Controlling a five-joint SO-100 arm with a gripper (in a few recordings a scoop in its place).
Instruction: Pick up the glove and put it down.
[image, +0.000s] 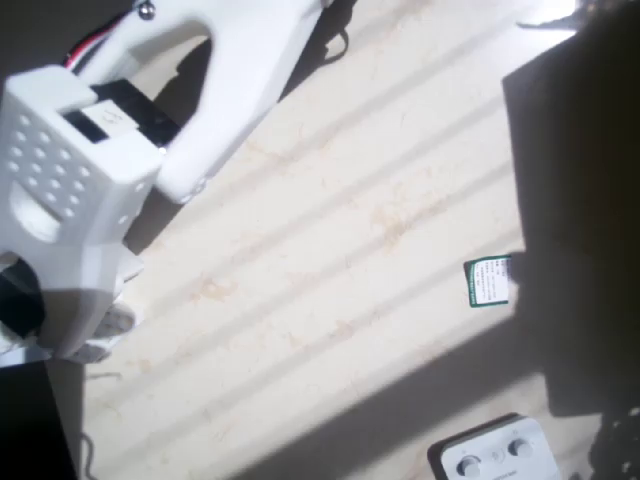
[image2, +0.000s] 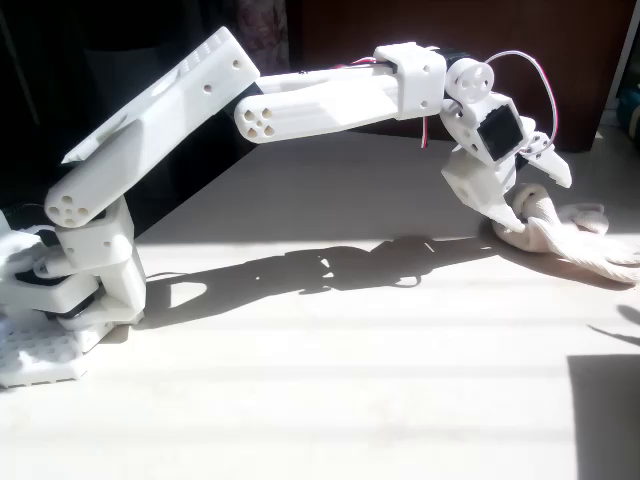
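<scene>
You're likely at a home hobby setup: a sunlit pale worktop (image: 380, 200) with window-blind shadow stripes, dark wooden furniture (image2: 420, 30) behind, a white two-knob box (image: 492, 455).

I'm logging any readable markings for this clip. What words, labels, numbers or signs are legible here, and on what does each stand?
None can be read.
Green-and-white card on the table: lines of print, too small and blurred.
White box with two round knobs: a small mark between the knobs, illegible.
Dark label on the arm: blurred.
</scene>
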